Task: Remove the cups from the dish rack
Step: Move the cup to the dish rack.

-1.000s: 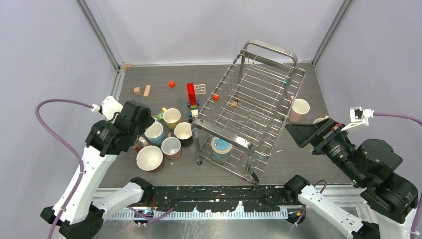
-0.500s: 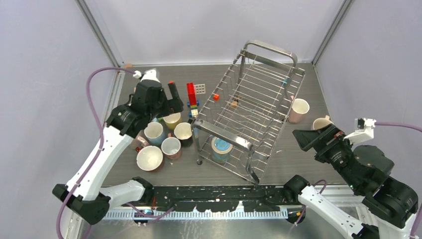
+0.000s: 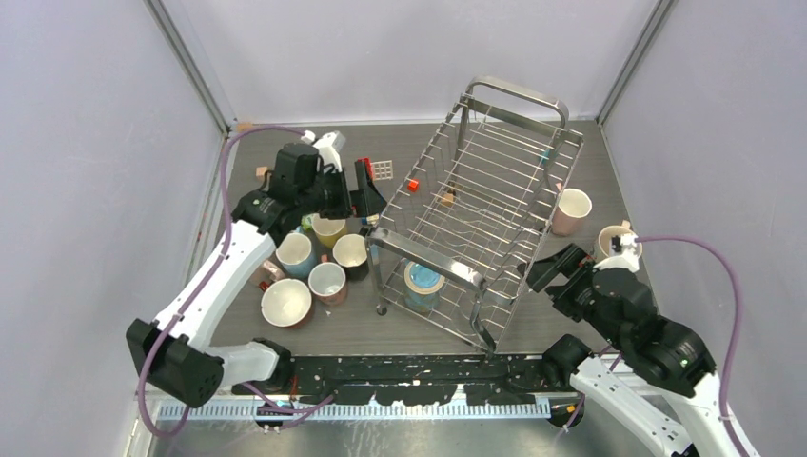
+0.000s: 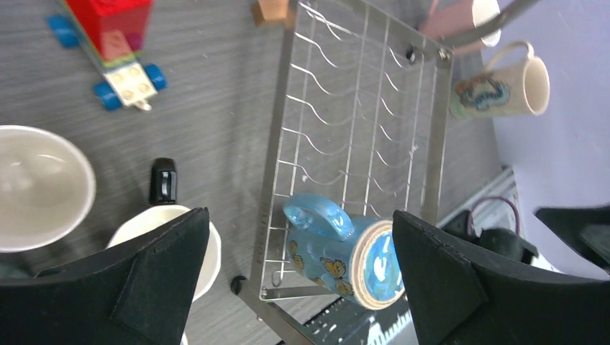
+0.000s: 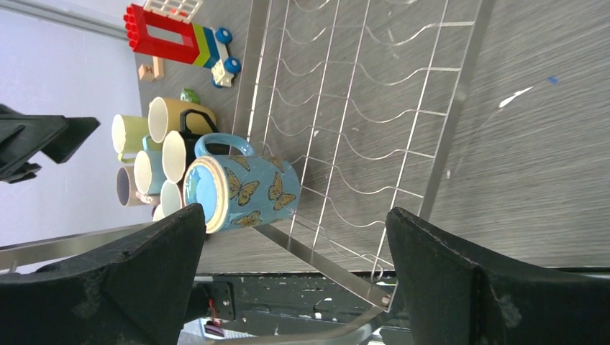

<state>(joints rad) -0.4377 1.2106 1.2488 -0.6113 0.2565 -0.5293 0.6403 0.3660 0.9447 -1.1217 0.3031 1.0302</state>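
Left wrist view: left fingers [image 4: 162,277] and right fingers [image 5: 144,280] gape empty; wire dish rack [image 4: 434,144] holds glossy butterfly cup [image 4: 345,251], toy truck [image 4: 115,29] beside.

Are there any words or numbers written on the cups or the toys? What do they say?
No words, numbers or labels can be read in these pictures.
Blue mug: only butterfly pictures, no writing.
Cream mug: a blue and orange print, too blurred to tell if it has letters.
Block toy: plain colours, no writing seen.
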